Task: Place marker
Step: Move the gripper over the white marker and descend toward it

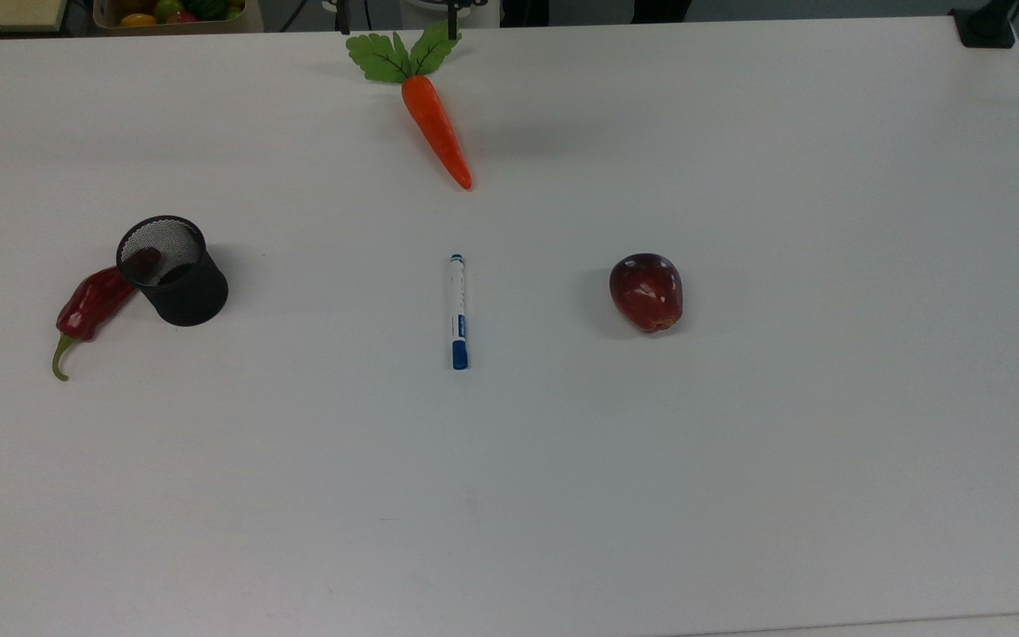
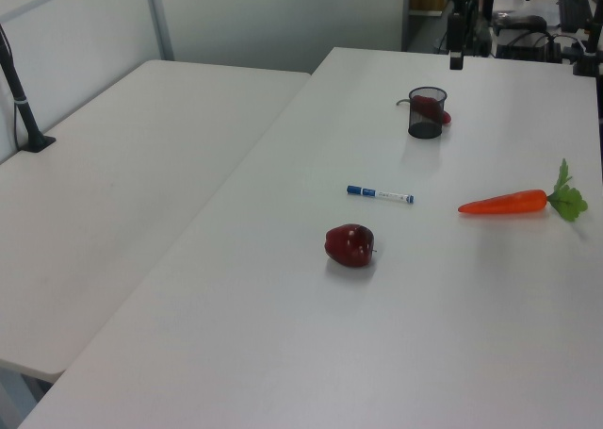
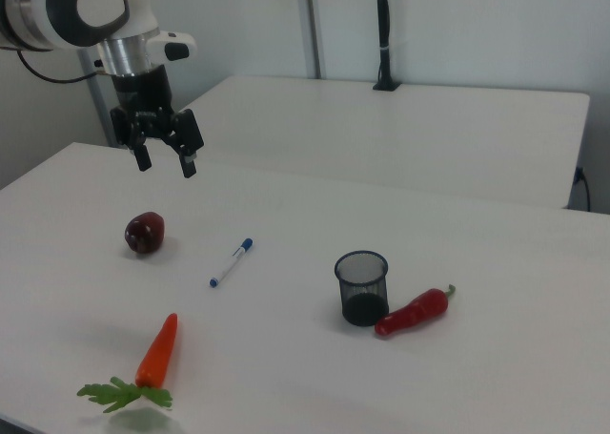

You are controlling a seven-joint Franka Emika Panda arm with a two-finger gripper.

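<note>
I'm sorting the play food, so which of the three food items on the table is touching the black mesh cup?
The red chili pepper: it leans against the black mesh cup. The carrot and dark red apple lie apart, alone.

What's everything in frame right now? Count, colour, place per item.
marker: 1, white with blue cap and end, table centre
carrot: 1, orange with green leaves, beyond the marker toward the top view's top
apple: 1, dark red, on the top view's right of the marker
mesh cup: 1, black, on the top view's left
chili pepper: 1, red, touching the cup
tables: 2, white
gripper: 1, black, open, above the table in the right view
</note>
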